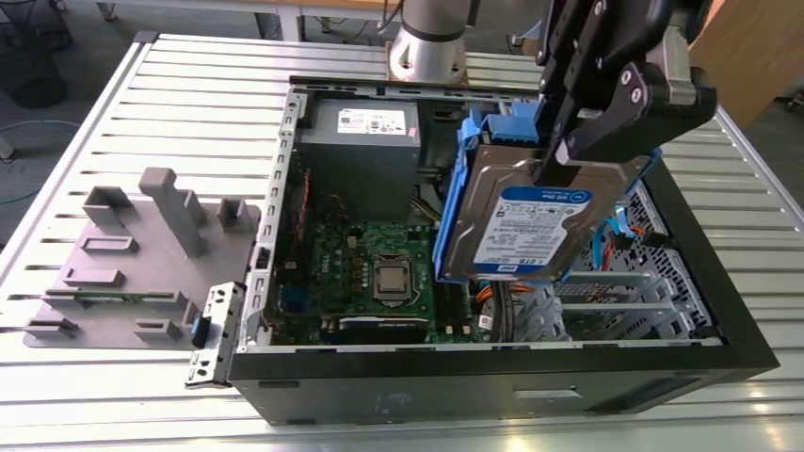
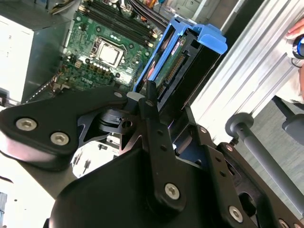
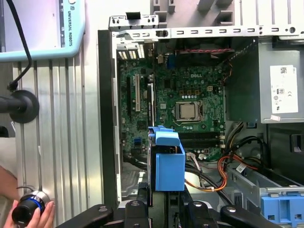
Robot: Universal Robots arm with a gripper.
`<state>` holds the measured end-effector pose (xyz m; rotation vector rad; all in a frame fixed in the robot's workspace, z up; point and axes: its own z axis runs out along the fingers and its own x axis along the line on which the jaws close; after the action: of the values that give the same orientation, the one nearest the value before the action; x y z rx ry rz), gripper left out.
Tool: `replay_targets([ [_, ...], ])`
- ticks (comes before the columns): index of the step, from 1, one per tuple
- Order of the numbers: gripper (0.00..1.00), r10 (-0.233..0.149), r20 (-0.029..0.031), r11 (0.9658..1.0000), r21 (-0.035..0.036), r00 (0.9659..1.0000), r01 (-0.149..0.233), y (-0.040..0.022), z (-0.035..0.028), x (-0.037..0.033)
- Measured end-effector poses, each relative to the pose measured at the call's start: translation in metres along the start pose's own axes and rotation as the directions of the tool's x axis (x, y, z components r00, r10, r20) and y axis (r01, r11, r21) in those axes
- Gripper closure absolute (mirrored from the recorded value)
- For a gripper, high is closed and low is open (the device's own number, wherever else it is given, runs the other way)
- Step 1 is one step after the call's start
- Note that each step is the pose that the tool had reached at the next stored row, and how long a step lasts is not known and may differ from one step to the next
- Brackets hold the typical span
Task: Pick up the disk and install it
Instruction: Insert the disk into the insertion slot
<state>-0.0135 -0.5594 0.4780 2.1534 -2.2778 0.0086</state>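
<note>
Disk [image 1: 534, 226]: flat silver metal slab with a blue-and-white label facing the exterior view and blue plastic rails [image 1: 455, 217] along its sides. It hangs on edge, tilted, in the air over the open case [image 1: 503, 381], above the motherboard [image 1: 377, 268]. Gripper [image 1: 559, 169] is clenched on the disk's upper end. In the second wrist view a black finger [image 2: 151, 109] presses against the disk's side. Grey power supply [image 1: 361, 141] sits at the case's far end. The case stands on a slatted bench [image 1: 164, 104]. A grey fixture [image 1: 138, 245] with posts lies at the exterior view's left, apart from the case.
</note>
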Motion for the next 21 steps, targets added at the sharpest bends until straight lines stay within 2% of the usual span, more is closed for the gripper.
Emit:
replay_targets([
  [2, 0.65, 0.000, -0.0034, 1.0000, 0.0001, 1.0000, 0.000, 0.0000, 0.0000, 0.0005],
  [10, 0.65, 0.000, -0.0038, 1.0000, 0.0002, 1.0000, 0.000, -0.0019, 0.0000, 0.0004],
  [16, 0.65, 0.000, -0.0038, 1.0000, 0.0002, 1.0000, 0.000, -0.0146, 0.0001, -0.0003],
  [21, 0.65, 0.000, -0.0038, 1.0000, 0.0002, 1.0000, 0.000, -0.0288, 0.0005, -0.0017],
])
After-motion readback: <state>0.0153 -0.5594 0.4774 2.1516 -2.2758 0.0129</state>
